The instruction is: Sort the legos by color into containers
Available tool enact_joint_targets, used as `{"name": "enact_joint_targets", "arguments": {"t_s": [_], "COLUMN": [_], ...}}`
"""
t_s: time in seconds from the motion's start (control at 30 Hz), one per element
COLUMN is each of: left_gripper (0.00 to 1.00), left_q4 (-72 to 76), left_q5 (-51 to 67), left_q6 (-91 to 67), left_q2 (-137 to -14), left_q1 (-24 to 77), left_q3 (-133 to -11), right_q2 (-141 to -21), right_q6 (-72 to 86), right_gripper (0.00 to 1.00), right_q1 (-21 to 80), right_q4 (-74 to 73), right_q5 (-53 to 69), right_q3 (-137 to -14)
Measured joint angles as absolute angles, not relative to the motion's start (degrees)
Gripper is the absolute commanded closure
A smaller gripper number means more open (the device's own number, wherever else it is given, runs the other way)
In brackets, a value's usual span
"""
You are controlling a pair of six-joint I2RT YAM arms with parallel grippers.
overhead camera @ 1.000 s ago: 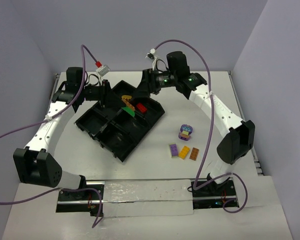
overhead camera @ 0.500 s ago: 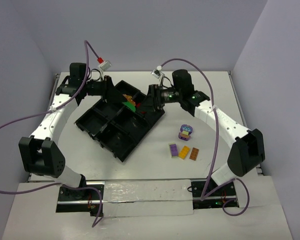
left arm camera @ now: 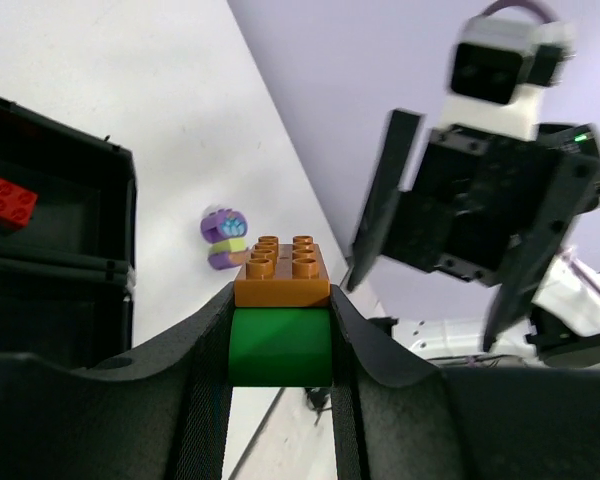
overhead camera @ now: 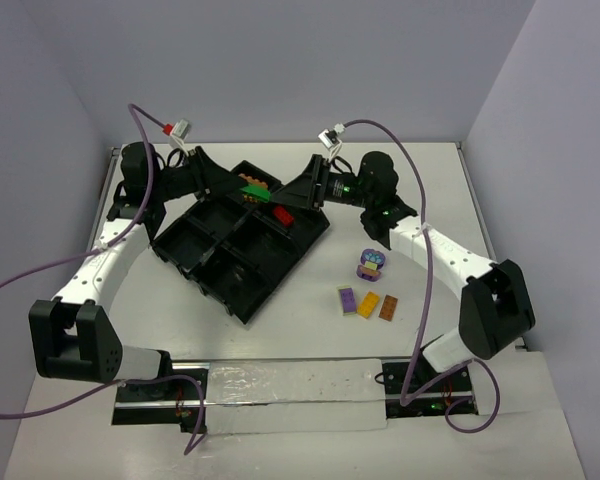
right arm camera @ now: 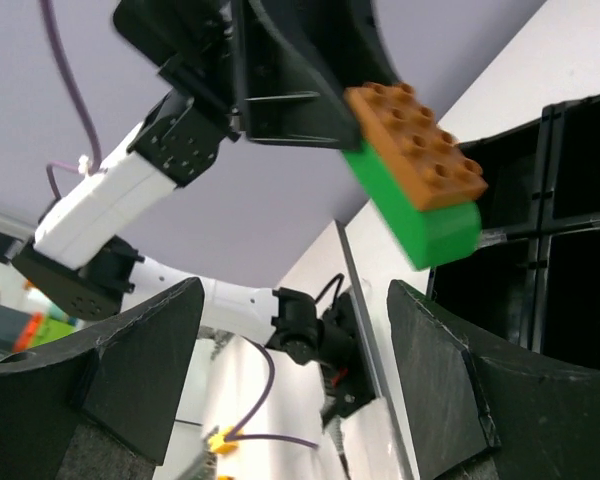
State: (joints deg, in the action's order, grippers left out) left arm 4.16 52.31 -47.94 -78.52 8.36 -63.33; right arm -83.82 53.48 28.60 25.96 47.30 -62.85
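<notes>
We find three loose bricks (overhead camera: 368, 305) on the table (overhead camera: 310, 340) right of the tray (overhead camera: 242, 300). Above its far end the left gripper (overhead camera: 250, 188) clamps a green brick (left arm camera: 280, 348) topped by a brown brick (left arm camera: 283, 268); the right gripper (overhead camera: 298, 190) faces it, jaws spread wide, empty.

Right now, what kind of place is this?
Probably a robot lab bench: left arm and right arm bolted to a white table, plain walls around, a black tray and toy bricks.

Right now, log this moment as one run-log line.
left jaws: shut on green brick topped by brown brick | right jaws: open, facing the stack | tray: red brick inside
</notes>
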Motion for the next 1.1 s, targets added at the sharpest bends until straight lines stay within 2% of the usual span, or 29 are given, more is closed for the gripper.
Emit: {"name": "enact_joint_targets", "arguments": {"t_s": [0.27, 0.53, 0.97, 1.1], "left_gripper": [1.00, 1.00, 1.00, 1.00], "left_q4": [7.5, 7.4, 8.2, 8.2], "left_q5": [51.3, 51.4, 51.6, 51.7], "left_q6": [-51.9, -52.4, -53.5, -53.5], "left_q2": [-77.5, -77.5, -77.4, -77.4], "left_q1": [8.3, 8.3, 8.1, 8.1], "left_q3": [-63.1, -63.1, -63.1, -63.1], "right_q2": [-88.7, -90.2, -97.7, -98.0], "right_q6": [59.1, 59.1, 62.8, 64.8], "right_gripper": [0.15, 0.18, 0.33, 0.35], "right_q1": [28.6, 28.6, 28.6, 28.6], "right_q4": [30.5, 31.9, 38.1, 41.3], "right_q5": [45.6, 45.2, 47.7, 48.7], "right_q3": [-62.3, -62.3, -65.5, -66.6]}}
